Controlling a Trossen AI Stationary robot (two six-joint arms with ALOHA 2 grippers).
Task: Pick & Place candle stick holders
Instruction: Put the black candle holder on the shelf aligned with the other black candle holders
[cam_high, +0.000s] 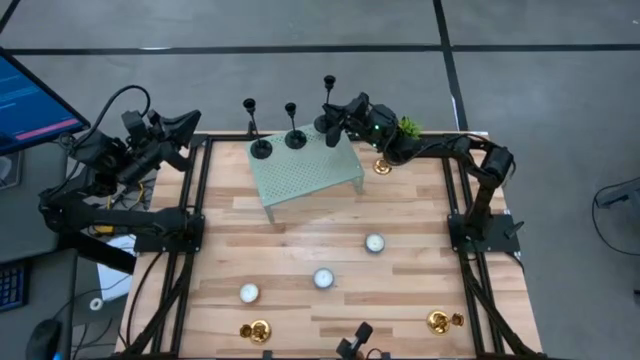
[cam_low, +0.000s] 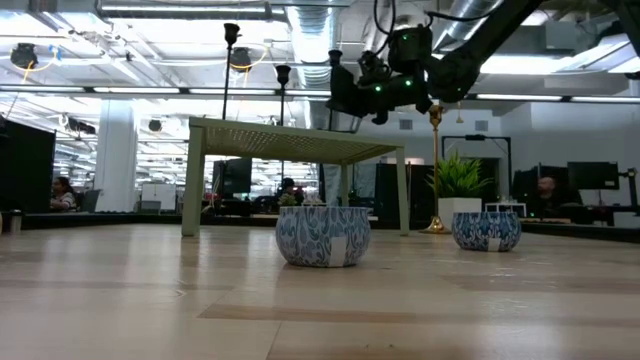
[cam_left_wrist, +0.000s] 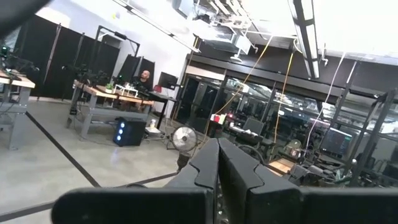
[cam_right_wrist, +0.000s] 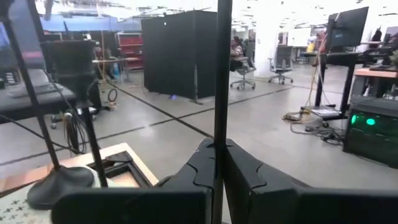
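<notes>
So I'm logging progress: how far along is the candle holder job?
Two black holders stand on the green stand. The right pincer is shut on a third black holder at the stand's far corner. The gold holders sit on the table. The left pincer idles off the table's edge.

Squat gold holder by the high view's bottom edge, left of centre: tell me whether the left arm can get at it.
Probably yes. The left tool is shut and empty, parked beyond the table's far-left corner; the gold holder stands alone on open wood, only a tealight nearby.
</notes>
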